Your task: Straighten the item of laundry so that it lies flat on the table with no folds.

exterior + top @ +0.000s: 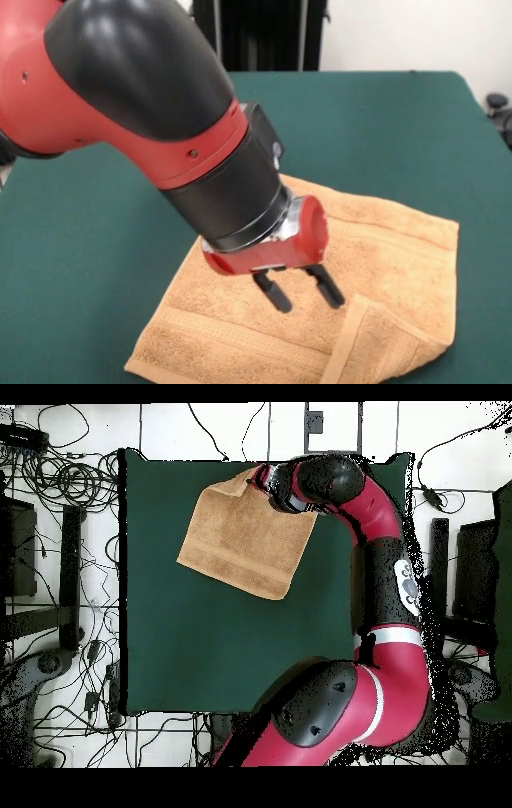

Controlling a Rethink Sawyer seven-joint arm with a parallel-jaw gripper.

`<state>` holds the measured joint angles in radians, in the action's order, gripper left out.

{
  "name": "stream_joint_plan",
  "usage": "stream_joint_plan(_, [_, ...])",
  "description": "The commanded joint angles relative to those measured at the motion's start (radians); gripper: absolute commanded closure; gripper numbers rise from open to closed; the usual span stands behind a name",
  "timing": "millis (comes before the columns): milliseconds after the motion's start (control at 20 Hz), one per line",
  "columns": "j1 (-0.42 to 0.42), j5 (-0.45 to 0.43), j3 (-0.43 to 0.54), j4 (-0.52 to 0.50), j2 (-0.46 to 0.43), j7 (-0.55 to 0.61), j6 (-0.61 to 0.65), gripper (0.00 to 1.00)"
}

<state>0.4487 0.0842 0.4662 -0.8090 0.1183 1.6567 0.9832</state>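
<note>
The item of laundry, an orange-tan towel (384,248), lies on the green table (384,128) near its front edge. One near corner (372,336) is folded back over the towel, showing a band border. My gripper (302,294) hangs just over the towel, left of that folded corner, with its two black fingers (274,294) apart and nothing between them. From above, the towel (240,544) sits askew near the table's (200,644) top edge, and the gripper (262,480) is over its upper corner, partly hidden by the arm.
The red and black arm (160,104) reaches across the table's left half and hides part of the towel. Cables and dark equipment (60,484) lie on the floor around the table. A black stand (264,32) rises behind the table.
</note>
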Motion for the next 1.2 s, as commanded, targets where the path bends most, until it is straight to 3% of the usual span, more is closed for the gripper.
stream_joint_plan(50, [-0.011, -0.03, 0.043, -0.008, -0.113, -0.028, -0.145, 0.0])
stream_joint_plan(500, [-0.005, -0.024, 0.071, 0.025, -0.149, -0.082, -0.148, 0.0])
stream_joint_plan(1200, [0.011, 0.059, 0.181, -0.133, -0.07, -0.034, -0.126, 0.0])
